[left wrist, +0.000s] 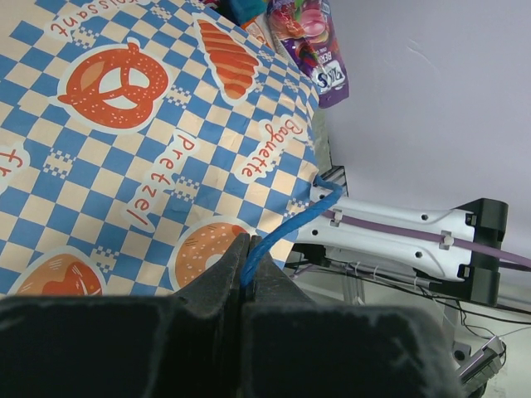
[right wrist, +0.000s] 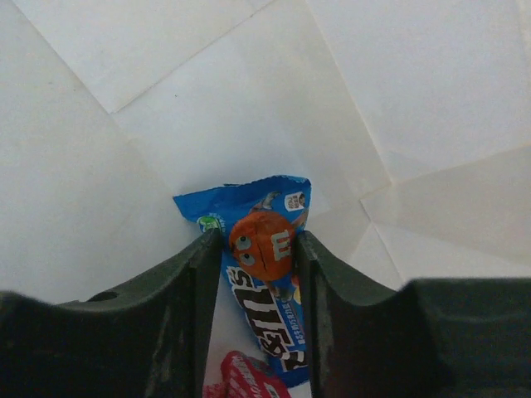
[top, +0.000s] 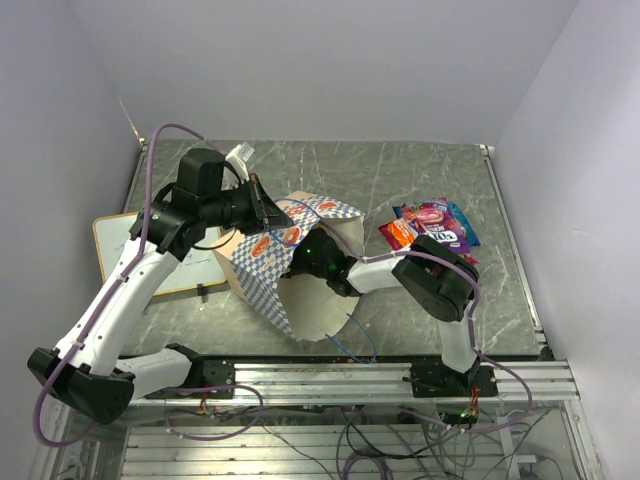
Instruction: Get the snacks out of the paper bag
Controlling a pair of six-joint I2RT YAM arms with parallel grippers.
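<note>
The paper bag (top: 262, 272) lies on its side in mid-table, its mouth toward the right. Its checkered side fills the left wrist view (left wrist: 124, 124). My left gripper (top: 268, 212) is shut on the bag's blue cord handle (left wrist: 286, 224), which is pinched between the fingertips (left wrist: 247, 257). My right arm reaches into the bag's mouth. Inside, my right gripper (right wrist: 257, 240) is closing on a blue snack packet (right wrist: 249, 203) against the cream paper. A red packet (right wrist: 245, 377) lies just below it. Several snacks (top: 432, 226) lie on the table to the right of the bag.
A white framed writing board (top: 125, 250) lies at the left, partly under the left arm. The bag's other blue cord handle (top: 352, 338) trails toward the near rail. The walls stand close on the left, back and right.
</note>
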